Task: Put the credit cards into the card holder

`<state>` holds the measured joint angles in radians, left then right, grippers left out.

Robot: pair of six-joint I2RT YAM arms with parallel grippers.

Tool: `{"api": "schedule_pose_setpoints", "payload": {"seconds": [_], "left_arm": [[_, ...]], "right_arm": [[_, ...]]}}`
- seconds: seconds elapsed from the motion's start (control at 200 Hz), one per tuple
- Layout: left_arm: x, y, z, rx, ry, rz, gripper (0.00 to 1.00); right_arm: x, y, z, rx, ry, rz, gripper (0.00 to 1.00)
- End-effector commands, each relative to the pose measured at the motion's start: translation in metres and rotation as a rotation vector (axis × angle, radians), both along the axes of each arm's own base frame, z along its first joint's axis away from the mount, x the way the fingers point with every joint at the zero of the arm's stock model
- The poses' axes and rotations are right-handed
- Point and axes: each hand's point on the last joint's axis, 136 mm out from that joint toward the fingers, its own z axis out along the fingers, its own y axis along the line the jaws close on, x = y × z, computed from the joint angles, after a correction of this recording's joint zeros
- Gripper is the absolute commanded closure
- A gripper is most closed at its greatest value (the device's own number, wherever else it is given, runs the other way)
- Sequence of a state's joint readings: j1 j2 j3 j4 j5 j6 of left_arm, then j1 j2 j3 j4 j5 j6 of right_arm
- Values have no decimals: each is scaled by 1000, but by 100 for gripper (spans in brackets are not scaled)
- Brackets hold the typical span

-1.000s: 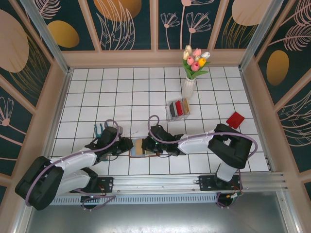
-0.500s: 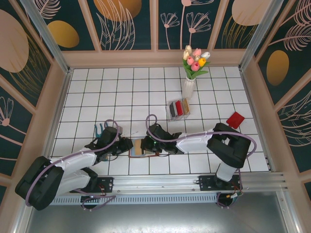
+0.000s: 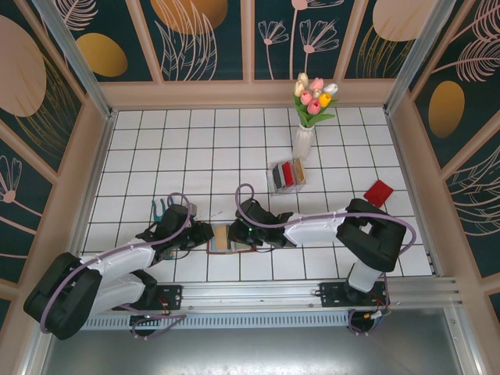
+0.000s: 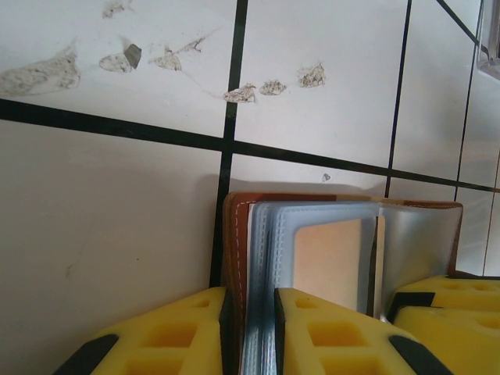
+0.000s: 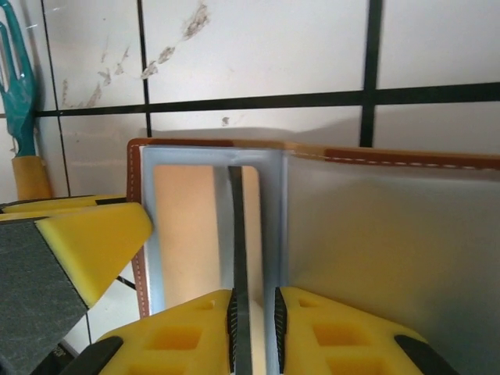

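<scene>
**A:** Where was the card holder [image 3: 222, 238]?

**B:** Near edge of the table [image 3: 195, 148], between the two arms. It lay open with its grey sleeves fanned.

**A:** Who had it?

**B:** The left pincer [image 4: 250, 303] was clamped on the brown cover plus the first sleeves, at the holder's left side. Acting as an anchor, I'd say, so it couldn't slide or fold shut.

**A:** And the right?

**B:** The right pincer [image 5: 254, 303] was part open around a thin dark card [image 5: 237, 234], edge-on beside a sleeve leaf and a tan pocket. I read it as a card going in, but it could've been a sleeve edge.

**A:** Arm pose?

**B:** Both were low and flat, forearms converging, wrists nose to nose across the holder. The right elbow was folded out wide.

**A:** Other cards?

**B:** The spare cards [image 3: 291, 173], red and dark, stood in the clear box [image 3: 275, 181] farther back, well apart.
</scene>
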<state>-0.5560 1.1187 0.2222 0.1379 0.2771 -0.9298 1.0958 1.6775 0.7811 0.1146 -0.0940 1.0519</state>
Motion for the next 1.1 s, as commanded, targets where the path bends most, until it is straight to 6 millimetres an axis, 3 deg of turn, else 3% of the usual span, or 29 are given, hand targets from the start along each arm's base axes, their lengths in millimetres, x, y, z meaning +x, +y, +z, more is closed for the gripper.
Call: {"api": "schedule_pose_setpoints", "payload": {"seconds": [0.0,0.34,0.48,0.656,0.836,1.096], "left_arm": [[-14,9,-16,41,61,5,77],[-14,7,-15,31,62,1,77],[-14,7,-15,28,63,0,77],[-15,8,-14,24,59,8,77],[-12,9,-8,30,43,18,75],[0,15,14,68,-24,37,61]], "right_arm": [[-2,-5,1,-45,-9,7,80],[-4,19,-9,3,22,65,87],[-7,34,-3,58,28,104,92],[-7,39,4,87,22,116,91],[1,16,18,-14,-38,71,84],[15,-49,45,-300,-173,-72,68]]}}
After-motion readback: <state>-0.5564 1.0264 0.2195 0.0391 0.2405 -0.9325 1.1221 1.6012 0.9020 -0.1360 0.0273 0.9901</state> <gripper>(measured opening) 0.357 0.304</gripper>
